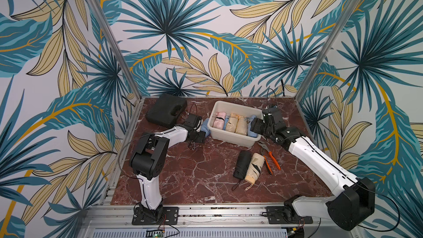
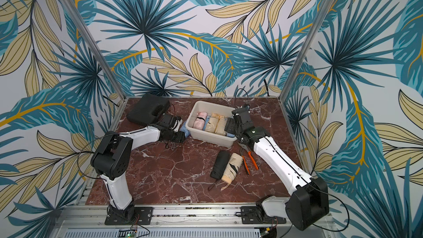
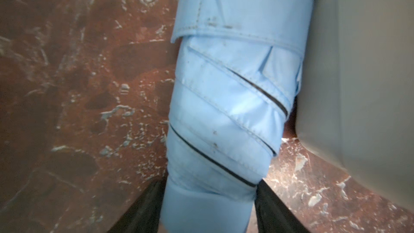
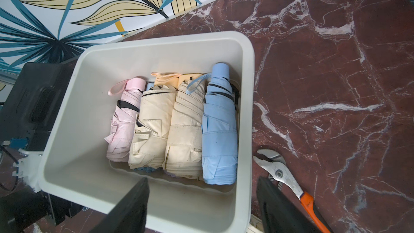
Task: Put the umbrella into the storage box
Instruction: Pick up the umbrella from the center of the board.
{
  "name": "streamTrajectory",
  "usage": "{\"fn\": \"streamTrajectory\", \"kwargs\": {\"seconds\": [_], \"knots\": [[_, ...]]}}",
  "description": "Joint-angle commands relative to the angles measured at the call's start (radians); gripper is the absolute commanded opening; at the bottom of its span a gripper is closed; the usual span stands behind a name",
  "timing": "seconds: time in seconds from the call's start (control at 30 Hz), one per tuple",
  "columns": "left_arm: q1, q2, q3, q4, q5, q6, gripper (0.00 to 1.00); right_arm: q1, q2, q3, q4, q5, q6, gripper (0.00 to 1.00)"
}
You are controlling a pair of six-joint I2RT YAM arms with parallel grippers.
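Observation:
A folded light-blue umbrella [image 3: 235,86] lies on the marble table against the outer left wall of the off-white storage box [image 3: 358,63]. It shows in both top views [image 1: 206,126] [image 2: 184,129]. My left gripper [image 3: 209,198] is closing on its handle end, one black finger on each side. The storage box [image 1: 235,104] holds several folded umbrellas side by side: pink, beige and blue [image 4: 219,131]. My right gripper [image 4: 202,182] hangs open over the box's right near corner, one finger above the inside and one outside the wall, with nothing held.
A black umbrella [image 1: 242,163] and a beige one [image 1: 254,168] lie side by side in front of the box. Orange-handled pliers [image 1: 269,156] lie beside them, under the right arm. A black hard case [image 1: 166,109] sits at the back left, behind the left gripper.

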Motion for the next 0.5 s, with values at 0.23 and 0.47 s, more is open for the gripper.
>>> {"fn": "streamTrajectory", "kwargs": {"seconds": [0.23, 0.47], "knots": [[-0.004, -0.135, -0.142, -0.013, -0.067, -0.068, 0.47, -0.005, -0.002, 0.016, 0.011, -0.026, 0.004, 0.77], [-0.006, -0.307, -0.287, -0.007, 0.031, -0.134, 0.36, -0.006, -0.002, 0.04, 0.0, -0.029, -0.012, 0.77]]}}
